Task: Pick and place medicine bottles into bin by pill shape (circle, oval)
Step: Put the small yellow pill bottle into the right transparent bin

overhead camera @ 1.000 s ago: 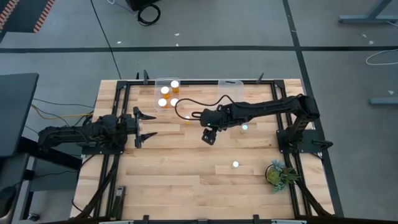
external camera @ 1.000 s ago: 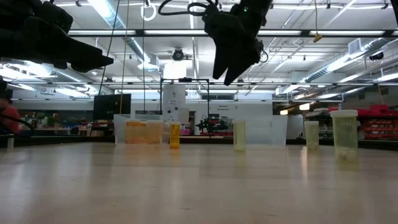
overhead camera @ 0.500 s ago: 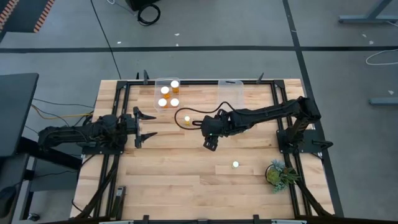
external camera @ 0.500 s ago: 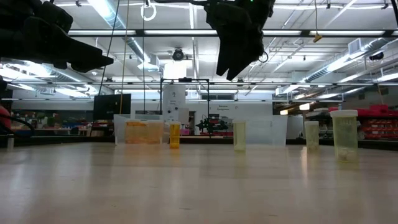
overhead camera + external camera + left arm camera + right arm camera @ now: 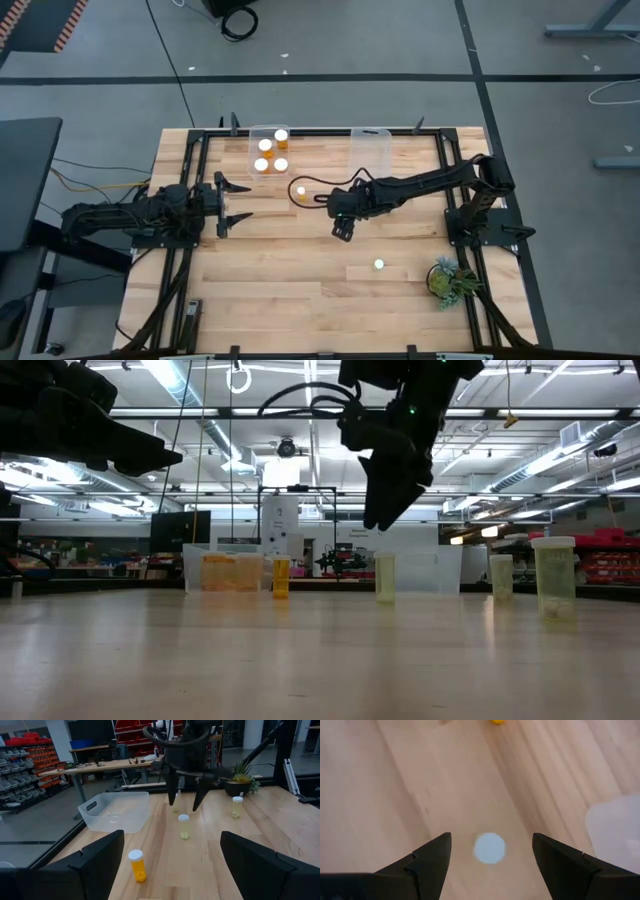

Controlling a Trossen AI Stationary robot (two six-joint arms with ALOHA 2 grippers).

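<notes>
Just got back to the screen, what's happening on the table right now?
The right hand hangs open above mid-table, holding nothing, with a white-capped bottle directly below between its fingers. Four bottles sit in the left clear bin; the right clear bin looks empty. An orange bottle and a pale bottle stand loose on the table. The left hand waits open at the left edge.
</notes>
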